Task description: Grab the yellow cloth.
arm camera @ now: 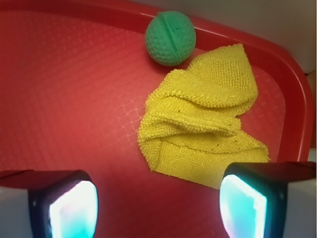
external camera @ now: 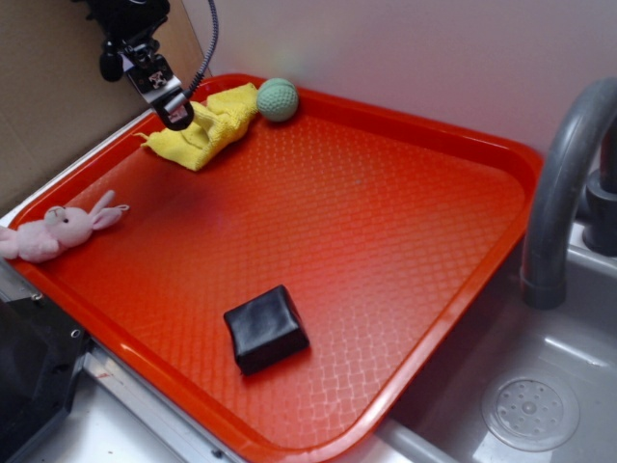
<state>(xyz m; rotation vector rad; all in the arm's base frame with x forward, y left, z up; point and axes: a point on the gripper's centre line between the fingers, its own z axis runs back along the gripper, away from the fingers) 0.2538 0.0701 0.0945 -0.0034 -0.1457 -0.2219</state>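
Beside a sink, a red tray [external camera: 405, 135] holds, left to right, a pink bunny [external camera: 58, 230], the yellow cloth [external camera: 207, 125], a black block [external camera: 266, 328] and a green ball [external camera: 278, 99]. Cloth lies crumpled in the far corner touching the ball, under the gripper [arm camera: 158, 198], whose jaws are spread wide.

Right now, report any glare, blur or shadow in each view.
Exterior view: soft glare on the red tray, the gripper slightly blurred and shading the yellow cloth. Wrist view: cloth and green ball are sharp; the near fingertips are blurred and glow cyan-white.
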